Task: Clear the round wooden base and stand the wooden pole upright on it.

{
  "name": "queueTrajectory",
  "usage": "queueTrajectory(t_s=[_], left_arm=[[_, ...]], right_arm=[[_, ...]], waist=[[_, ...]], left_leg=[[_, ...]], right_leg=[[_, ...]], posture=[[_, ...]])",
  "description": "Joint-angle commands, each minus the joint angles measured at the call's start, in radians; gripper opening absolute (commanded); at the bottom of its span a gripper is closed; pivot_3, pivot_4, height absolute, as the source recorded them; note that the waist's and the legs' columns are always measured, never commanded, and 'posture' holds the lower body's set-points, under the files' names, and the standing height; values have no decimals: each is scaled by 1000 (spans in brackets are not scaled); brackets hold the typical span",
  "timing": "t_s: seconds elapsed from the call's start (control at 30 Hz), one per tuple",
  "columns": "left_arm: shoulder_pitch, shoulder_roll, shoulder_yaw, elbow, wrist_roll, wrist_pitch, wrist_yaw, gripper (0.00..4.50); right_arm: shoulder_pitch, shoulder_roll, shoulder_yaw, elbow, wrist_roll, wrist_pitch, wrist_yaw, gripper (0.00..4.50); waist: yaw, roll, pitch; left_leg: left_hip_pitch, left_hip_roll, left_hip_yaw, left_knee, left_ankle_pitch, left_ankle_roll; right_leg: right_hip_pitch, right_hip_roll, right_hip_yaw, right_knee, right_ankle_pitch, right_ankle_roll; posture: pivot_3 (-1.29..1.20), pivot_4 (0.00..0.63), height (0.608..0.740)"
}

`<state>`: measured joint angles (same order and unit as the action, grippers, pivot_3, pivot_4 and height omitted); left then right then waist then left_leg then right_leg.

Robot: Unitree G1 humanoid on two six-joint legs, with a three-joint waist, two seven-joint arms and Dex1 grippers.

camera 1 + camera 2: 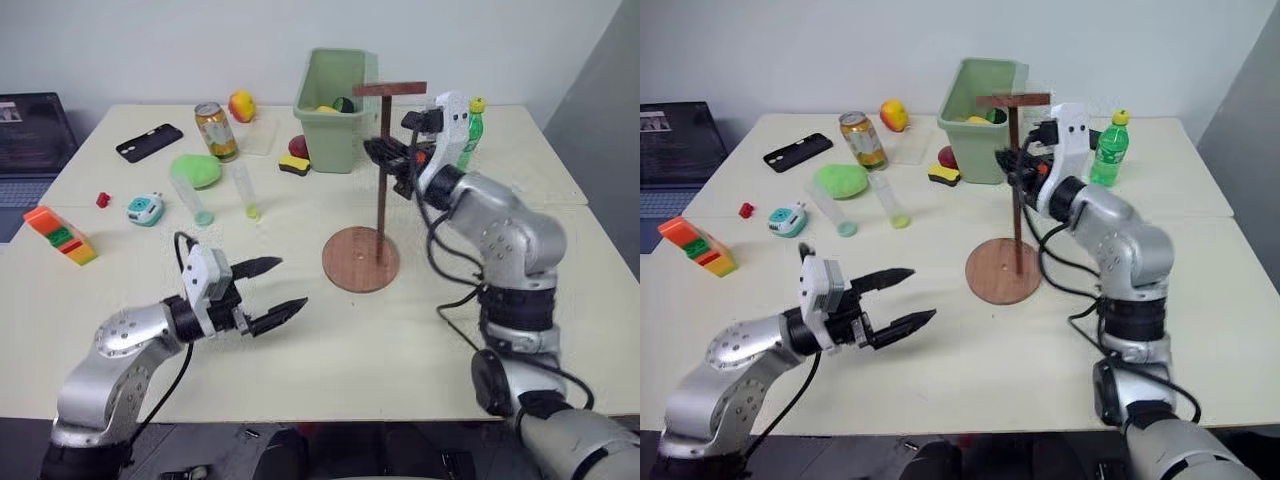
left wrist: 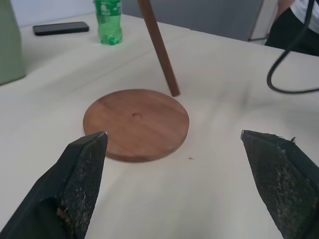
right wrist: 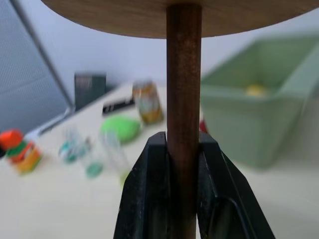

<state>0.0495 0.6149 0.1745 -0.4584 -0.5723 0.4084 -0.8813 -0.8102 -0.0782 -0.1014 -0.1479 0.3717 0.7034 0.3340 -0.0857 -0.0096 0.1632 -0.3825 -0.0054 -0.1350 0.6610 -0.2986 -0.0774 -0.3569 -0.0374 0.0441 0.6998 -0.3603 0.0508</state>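
Your round wooden base (image 1: 360, 259) sits flat on the table (image 1: 300, 340), near the middle and a bit toward your right arm's side, and nothing's lying on it. You can see its little centre hole in the left wrist view. The wooden pole (image 1: 384, 190) is standing close to vertical with its small disc end up top. Its lower tip looks to be at the far edge of the base rather than at the hole, but you can't really tell whether it's touching the wood or hanging just above it.

Your right gripper (image 1: 392, 160) has its fingers clamped tight on the pole, on the upper half below the disc. In the right wrist view the disc is cut off by the frame edge and the stuff behind it is blurry.

Your left gripper (image 1: 268, 290) is spread wide with nothing in it, low over the table on the near left, pointing toward the base but well apart from it.

Further out: a green bin (image 1: 338, 95) behind the pole, its contents mostly hidden by the walls, and a green bottle (image 1: 472, 128) partly hidden behind your right wrist. On the left there's a can (image 1: 215, 130), a black phone (image 1: 148, 142), two clear tubes (image 1: 244, 190), a lime green blob (image 1: 196, 170) and coloured blocks (image 1: 60, 235). A laptop (image 1: 32, 140) is cut off at the left edge.
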Motion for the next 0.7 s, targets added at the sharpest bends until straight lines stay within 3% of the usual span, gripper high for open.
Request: queueTrajectory(t_s=[0.03, 0.27, 0.7], left_arm=[[38, -16, 39, -66, 8, -62, 29, 4500], [-3, -36, 19, -88, -42, -14, 78, 4500], [-42, -17, 6, -54, -37, -18, 53, 4500]], right_arm=[[39, 58, 46, -25, -84, -260, -59, 261], [124, 118, 93, 81, -159, -453, -110, 261], [164, 160, 41, 94, -87, -340, -199, 261]], waist=[[7, 0, 0], [8, 0, 0], [2, 0, 0]], left_leg=[[0, 0, 0, 0, 0, 0], [2, -1, 1, 0, 0, -1], [2, -1, 1, 0, 0, -1]], right_leg=[[0, 0, -1, 0, 0, 0], [2, 0, -1, 0, 0, 0], [2, 1, -1, 0, 0, 0]], posture=[[0, 150, 740], [0, 150, 740], [0, 150, 740]])
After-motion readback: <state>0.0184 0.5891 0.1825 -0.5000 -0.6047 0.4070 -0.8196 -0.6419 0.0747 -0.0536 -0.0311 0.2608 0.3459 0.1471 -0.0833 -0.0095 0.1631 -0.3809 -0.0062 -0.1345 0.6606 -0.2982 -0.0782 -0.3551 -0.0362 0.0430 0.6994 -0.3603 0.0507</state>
